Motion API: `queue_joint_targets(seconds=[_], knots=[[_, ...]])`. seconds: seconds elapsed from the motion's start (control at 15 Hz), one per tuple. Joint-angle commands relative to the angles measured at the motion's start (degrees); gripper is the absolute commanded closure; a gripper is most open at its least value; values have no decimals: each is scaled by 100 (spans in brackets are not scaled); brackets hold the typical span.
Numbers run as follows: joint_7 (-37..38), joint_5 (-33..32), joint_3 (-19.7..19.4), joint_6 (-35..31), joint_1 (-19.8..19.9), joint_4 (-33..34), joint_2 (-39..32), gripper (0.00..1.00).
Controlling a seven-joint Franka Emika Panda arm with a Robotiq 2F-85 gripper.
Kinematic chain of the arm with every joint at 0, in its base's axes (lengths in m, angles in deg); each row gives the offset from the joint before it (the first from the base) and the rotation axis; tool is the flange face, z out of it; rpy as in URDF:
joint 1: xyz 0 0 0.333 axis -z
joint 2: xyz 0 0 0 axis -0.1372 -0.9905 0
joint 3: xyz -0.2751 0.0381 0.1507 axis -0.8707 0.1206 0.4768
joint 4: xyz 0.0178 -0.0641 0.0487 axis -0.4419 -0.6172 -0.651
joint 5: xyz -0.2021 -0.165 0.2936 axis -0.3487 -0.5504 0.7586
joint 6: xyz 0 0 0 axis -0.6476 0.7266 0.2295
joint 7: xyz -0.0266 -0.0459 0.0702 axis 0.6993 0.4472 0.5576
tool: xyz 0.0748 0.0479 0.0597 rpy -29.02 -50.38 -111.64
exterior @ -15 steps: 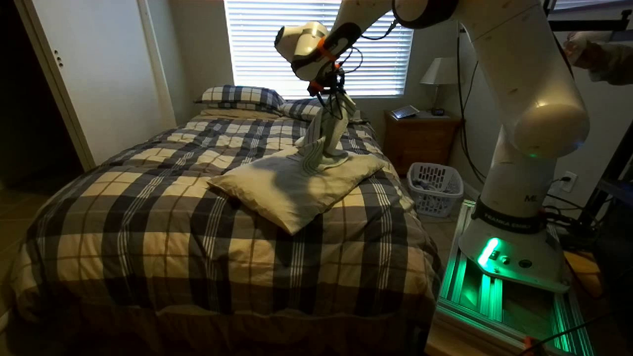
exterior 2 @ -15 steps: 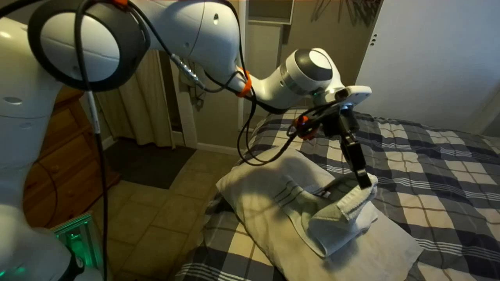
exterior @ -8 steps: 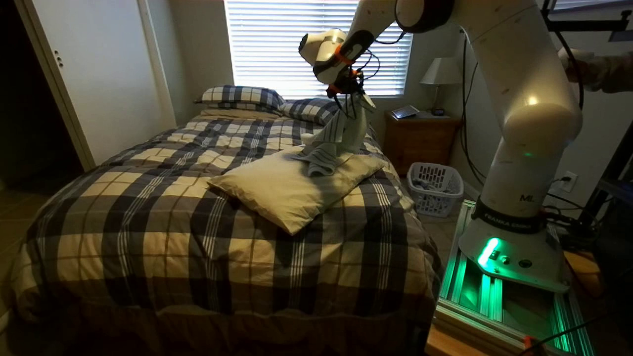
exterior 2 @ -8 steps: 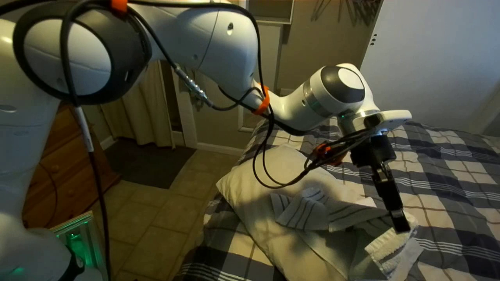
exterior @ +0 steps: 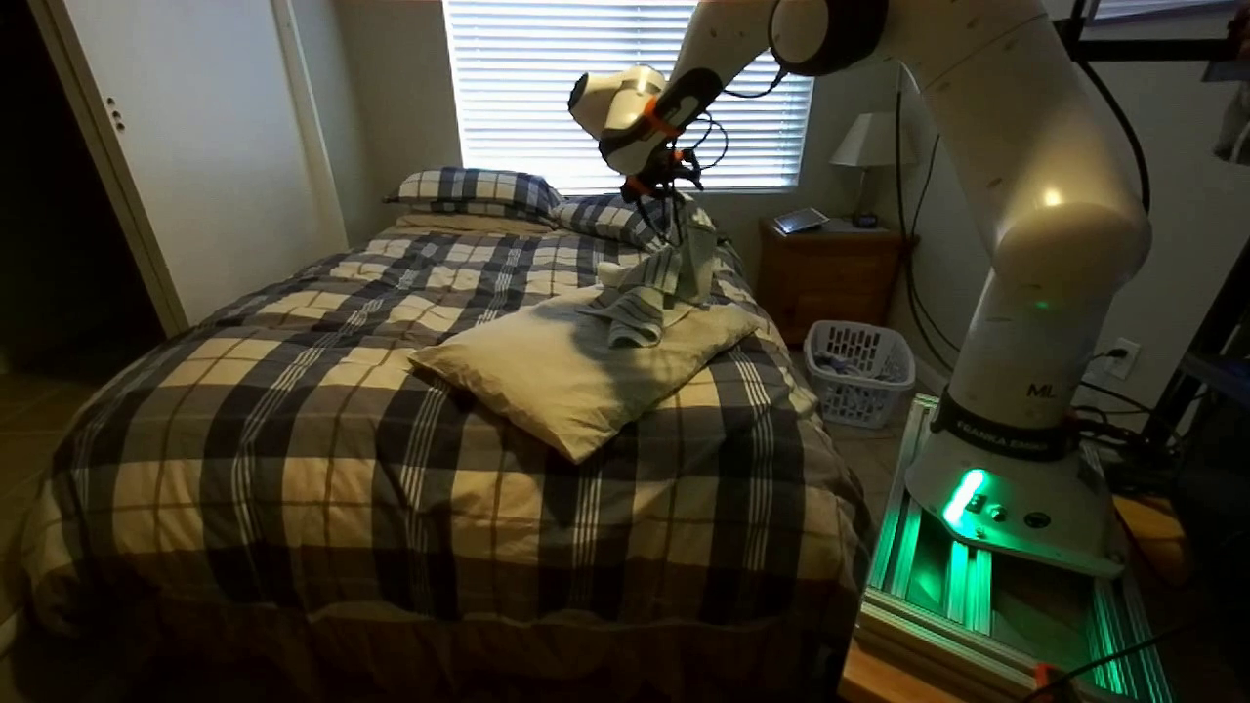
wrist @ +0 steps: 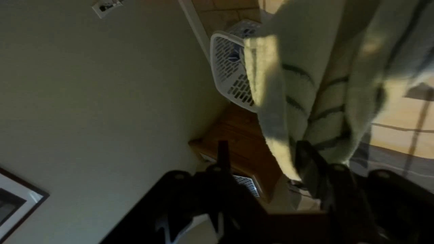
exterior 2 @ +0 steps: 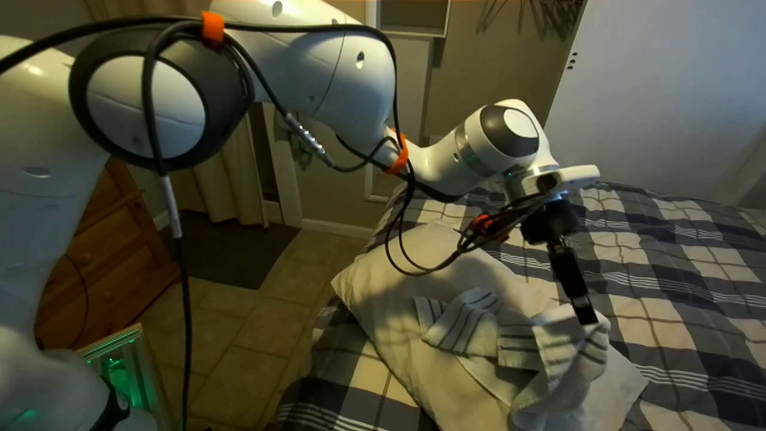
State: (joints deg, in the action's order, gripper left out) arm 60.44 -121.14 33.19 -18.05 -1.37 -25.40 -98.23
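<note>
Towel point(exterior: 649, 298) lies bunched on the far right part of the pillow point(exterior: 527, 376) in an exterior view, its raised end apparently against one finger of the gripper point(wrist: 262, 149) (jaws parted, nothing visibly pinched between). Letting the towel go seems the step in hand; the next move likely calls for backing straight out without snagging it.

A dark band point(exterior: 1006, 438) reads "FRANKA EMIKA" (the white arm point(exterior: 1025, 337) above it, "ML").
</note>
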Motion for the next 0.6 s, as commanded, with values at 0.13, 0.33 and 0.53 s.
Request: queue_joint_targets(seconds=[0.13,0.33,0.53], knots=[[-150,706,518,49,-365,225,-65,2],[-322,800,528,-128,-451,57,-16,0],[-947,1192,685,-1100,-204,-101,-133,0]])
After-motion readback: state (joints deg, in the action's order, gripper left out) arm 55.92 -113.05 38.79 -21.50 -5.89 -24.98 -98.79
